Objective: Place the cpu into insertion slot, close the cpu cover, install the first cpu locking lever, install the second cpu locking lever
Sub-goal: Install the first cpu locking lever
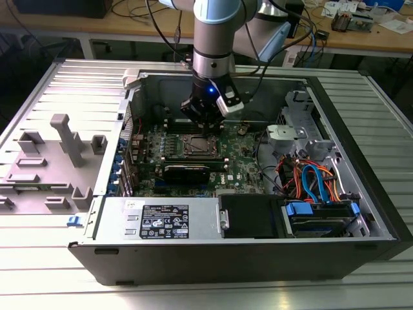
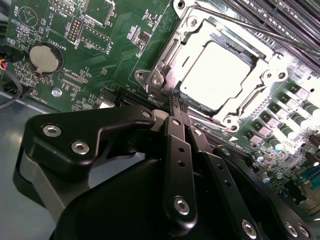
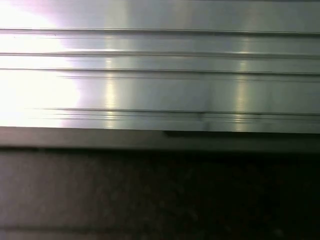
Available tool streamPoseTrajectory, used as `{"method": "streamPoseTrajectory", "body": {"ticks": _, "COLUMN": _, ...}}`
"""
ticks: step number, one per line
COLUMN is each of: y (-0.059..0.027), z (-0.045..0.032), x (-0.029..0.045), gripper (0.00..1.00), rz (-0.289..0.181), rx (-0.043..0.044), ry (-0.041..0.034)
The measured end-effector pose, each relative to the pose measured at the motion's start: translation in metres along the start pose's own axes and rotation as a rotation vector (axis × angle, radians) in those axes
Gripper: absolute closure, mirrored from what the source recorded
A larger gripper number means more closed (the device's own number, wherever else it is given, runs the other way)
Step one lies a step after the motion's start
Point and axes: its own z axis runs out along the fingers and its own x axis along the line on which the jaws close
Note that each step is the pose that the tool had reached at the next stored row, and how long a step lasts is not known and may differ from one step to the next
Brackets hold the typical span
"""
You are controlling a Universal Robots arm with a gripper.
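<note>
Even room light outside, hard glare at the wrist

In the exterior view the open grey metal computer case [image 1: 193, 213] was evenly lit; in the second wrist view the silvery-grey square cpu [image 2: 218, 75] was washed out, the black gripper [image 2: 176, 102] sharp; the first wrist view was soft.

Green motherboard [image 2: 115, 50], silvery cpu [image 2: 218, 75] and cpu cover [image 2: 170, 57] (black jaws nearby).

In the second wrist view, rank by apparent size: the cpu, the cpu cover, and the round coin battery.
1. cpu cover, the frame around the chip.
2. cpu, seated inside it.
3. coin battery, clearly smallest.
</note>
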Motion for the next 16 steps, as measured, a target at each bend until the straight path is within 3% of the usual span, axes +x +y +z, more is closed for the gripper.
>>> {"method": "streamPoseTrajectory", "body": {"ticks": 6, "y": -0.0001, "z": 0.0010, "x": -0.0010, "gripper": 0.89, "rz": 0.001, "rx": 0.0065, "ry": 0.0001}}
{"method": "streamPoseTrajectory", "body": {"ticks": 16, "y": -0.0002, "z": 0.0045, "x": -0.0015, "gripper": 0.89, "rz": 0.002, "rx": 0.0080, "ry": 0.0003}}
